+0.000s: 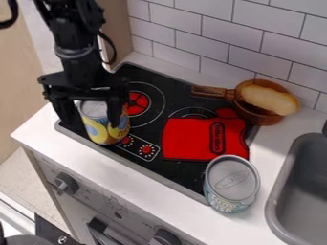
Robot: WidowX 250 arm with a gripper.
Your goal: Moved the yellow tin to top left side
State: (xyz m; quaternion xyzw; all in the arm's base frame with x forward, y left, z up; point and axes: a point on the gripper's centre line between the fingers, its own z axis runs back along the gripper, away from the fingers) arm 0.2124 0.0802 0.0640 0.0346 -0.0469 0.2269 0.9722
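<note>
Well, cylindrical metal yellow tin (101, 130) at pincer (92, 122).

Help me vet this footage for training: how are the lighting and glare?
Camera view: soft, fairly even light on the white counter; the black gripper partly merges with the dark stovetop; only a dull sheen on the near can's lid.

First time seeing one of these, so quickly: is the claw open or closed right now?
Claw: around the yellow tin on the stove; whether it is gripping cannot be told.
</note>
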